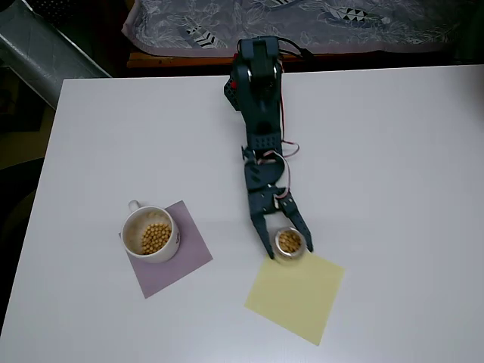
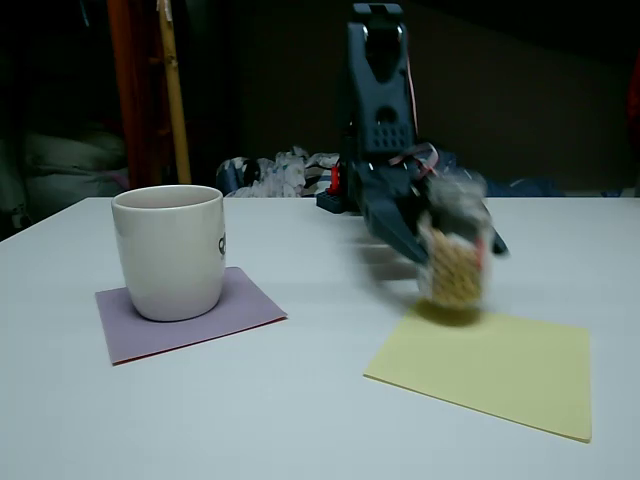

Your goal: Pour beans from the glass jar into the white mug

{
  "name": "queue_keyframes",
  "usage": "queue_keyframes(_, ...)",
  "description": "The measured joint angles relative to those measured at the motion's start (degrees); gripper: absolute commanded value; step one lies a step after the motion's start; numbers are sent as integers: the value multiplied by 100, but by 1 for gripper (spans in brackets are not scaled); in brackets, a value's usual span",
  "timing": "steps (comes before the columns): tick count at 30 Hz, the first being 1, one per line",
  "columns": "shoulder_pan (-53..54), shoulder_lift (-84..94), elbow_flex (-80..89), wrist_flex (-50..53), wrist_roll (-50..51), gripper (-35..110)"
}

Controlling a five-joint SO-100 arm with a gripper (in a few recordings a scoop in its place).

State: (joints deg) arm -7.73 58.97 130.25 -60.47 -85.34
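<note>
White table (image 1: 393,151): I'm steering gripper (image 1: 289,242), fingers clamping glass jar (image 2: 455,255) at yellow sheet (image 2: 500,370) edge. Beans (image 1: 290,241) risk spilling if jar is tilting while I set it down.

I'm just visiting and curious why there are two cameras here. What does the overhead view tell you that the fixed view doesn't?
Overhead view alone: beans lie inside the white mug, more beans fill the glass jar, and the tool has a finger on each side of the jar at the yellow sheet's upper corner.

Fixed view alone: the mug's dark side mark, and the jar blurred, apparently just above the sheet.

Both: mug on a purple sheet, jar between the tool's fingers, white table.
</note>
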Motion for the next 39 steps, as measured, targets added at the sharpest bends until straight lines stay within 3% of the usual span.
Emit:
queue_keyframes(13, 9, -1775, -2224, -18, -255, 2)
queue_keyframes(19, -79, -1846, -2232, -88, -220, 32)
queue_keyframes(29, 70, -1415, -1784, -571, 316, 50)
queue_keyframes(34, 149, -404, -993, -694, 782, 49)
queue_keyframes(39, 387, 1283, 633, -756, 1547, 30)
